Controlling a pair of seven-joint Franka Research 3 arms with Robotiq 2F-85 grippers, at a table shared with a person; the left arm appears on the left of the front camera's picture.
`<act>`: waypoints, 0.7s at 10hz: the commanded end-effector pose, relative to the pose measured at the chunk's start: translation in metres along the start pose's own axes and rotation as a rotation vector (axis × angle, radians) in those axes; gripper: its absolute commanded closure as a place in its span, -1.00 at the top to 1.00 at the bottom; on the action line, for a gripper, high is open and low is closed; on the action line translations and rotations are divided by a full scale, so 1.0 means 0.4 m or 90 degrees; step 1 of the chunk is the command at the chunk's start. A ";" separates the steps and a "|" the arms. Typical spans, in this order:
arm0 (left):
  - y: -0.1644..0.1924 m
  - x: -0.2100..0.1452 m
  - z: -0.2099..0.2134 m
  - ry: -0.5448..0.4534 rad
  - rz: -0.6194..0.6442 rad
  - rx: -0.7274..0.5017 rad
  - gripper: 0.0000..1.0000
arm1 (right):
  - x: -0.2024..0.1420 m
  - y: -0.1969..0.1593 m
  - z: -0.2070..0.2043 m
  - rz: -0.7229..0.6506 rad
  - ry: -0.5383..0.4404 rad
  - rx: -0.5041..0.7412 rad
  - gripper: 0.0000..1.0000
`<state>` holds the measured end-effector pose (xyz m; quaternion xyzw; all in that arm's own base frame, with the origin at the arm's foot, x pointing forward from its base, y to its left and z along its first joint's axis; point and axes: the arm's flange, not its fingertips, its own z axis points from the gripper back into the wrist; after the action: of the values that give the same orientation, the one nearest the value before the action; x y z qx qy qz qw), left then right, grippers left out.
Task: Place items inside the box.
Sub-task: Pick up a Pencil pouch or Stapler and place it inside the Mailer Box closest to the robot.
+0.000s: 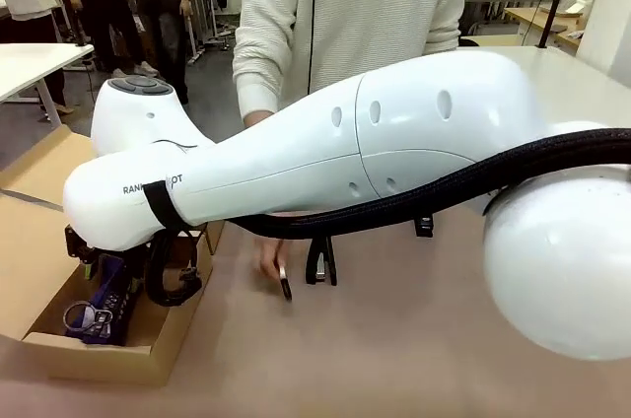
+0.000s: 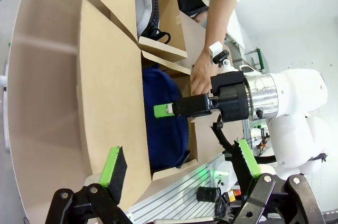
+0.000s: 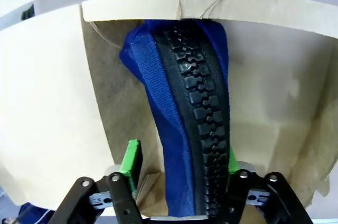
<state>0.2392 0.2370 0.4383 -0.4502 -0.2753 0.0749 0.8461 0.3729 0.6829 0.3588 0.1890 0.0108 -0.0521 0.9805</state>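
The long brown box (image 1: 108,359) lies open at the table's left front, its flap lid (image 1: 39,167) folded back. Inside it lies the navy blue pouch (image 1: 99,308). My right arm reaches across, and my right gripper (image 1: 118,275) hangs over the pouch in the box. In the right wrist view the pouch (image 3: 190,102) runs up between the green pads (image 3: 132,163), with a gap on one side, so the gripper (image 3: 180,163) is open. My left gripper (image 2: 179,163) is open beside the box wall (image 2: 111,102), nothing in it. A black stapler-like thing (image 1: 320,260) stands mid-table.
The person's hand (image 1: 266,260) rests on the table beside the black thing, with a small dark item (image 1: 284,287) at its fingers. A smaller box (image 2: 166,34) holding a grey zipped bag (image 2: 145,7) stands just beyond the long box. My right arm's white body (image 1: 394,142) spans the table's middle.
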 end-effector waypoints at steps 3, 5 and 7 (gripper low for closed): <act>-0.001 0.000 -0.002 -0.010 -0.015 -0.013 1.00 | -0.008 -0.001 0.011 -0.017 -0.004 -0.015 1.00; -0.001 0.000 -0.002 -0.010 -0.015 -0.013 1.00 | -0.010 0.000 0.018 -0.012 -0.001 -0.013 1.00; -0.001 0.000 -0.002 -0.010 -0.015 -0.013 1.00 | -0.020 -0.004 0.055 0.004 0.013 0.004 1.00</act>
<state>0.2392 0.2370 0.4383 -0.4502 -0.2753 0.0749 0.8461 0.3704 0.6831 0.3666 0.1920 0.0110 -0.0499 0.9801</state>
